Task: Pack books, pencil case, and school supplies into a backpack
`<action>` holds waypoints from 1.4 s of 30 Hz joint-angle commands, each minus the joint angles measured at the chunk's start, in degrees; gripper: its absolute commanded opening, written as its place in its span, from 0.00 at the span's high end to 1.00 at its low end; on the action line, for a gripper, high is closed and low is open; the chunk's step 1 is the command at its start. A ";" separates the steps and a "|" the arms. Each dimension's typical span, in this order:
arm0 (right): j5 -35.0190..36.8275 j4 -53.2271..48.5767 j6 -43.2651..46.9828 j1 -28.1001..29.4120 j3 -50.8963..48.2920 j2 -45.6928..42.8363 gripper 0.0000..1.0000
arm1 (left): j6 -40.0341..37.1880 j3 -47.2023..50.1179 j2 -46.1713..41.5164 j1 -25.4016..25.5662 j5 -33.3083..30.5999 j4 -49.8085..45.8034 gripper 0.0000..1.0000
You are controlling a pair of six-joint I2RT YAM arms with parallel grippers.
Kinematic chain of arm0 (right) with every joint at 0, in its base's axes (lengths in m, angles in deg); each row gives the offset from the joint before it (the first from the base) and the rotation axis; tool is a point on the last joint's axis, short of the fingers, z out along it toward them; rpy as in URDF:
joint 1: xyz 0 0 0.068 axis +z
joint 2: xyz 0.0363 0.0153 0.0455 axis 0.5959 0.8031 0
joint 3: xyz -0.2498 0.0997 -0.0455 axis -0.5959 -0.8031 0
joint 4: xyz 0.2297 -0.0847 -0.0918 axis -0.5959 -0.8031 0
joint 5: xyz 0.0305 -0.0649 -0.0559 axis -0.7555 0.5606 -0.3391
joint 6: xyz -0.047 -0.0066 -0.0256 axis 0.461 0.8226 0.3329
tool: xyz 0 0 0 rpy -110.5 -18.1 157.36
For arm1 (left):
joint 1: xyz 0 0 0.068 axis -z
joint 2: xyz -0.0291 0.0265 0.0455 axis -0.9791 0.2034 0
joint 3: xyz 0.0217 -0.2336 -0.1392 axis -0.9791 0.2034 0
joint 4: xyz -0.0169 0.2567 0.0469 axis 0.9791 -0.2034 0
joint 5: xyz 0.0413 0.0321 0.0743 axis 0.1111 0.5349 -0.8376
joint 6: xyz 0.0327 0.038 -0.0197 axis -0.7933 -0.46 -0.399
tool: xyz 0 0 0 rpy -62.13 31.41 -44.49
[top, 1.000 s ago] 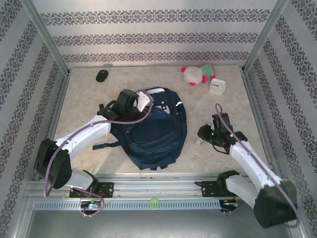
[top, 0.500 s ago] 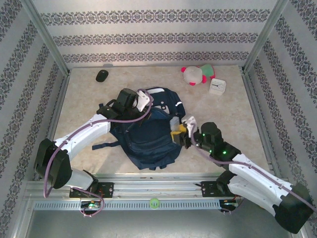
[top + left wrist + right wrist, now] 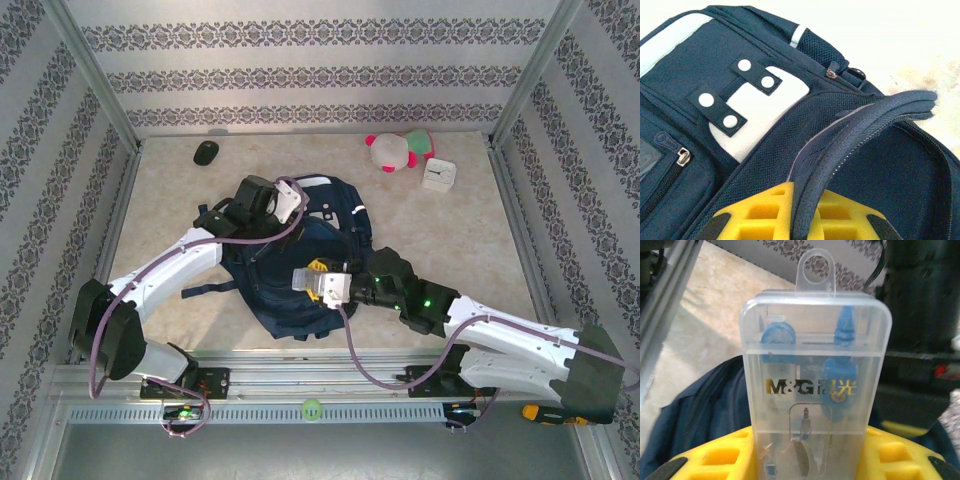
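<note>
1. Right gripper in the overhead shot, pinching a clear plastic case above the soft navy backpack; left gripper is clamped on the bag's upper flap.
2. Left wrist: yellow honeycomb fingers squeeze the zippered fabric rim, next to mesh and a smooth white patch with snaps.
3. Right wrist: yellow gridded fingers grip the rounded, see-through case, blue compass parts inside, navy fabric beneath.

Pale wallpapered walls with dark ornamental bands enclose a beige marbled tabletop; aluminium posts frame the evenly lit corners.
</note>
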 commanded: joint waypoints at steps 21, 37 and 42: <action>10.86 -5.65 17.76 -7.89 12.64 21.92 0.50 | 4.46 -4.77 -2.43 -1.32 11.28 0.89 0.98; 9.21 -3.72 -19.59 -5.38 6.40 11.24 0.52 | 5.19 -2.58 -3.53 -1.61 9.41 1.85 0.97; 11.11 -3.68 -39.78 -4.91 6.00 11.04 0.58 | 5.37 -2.35 -4.16 -1.70 8.10 1.68 0.97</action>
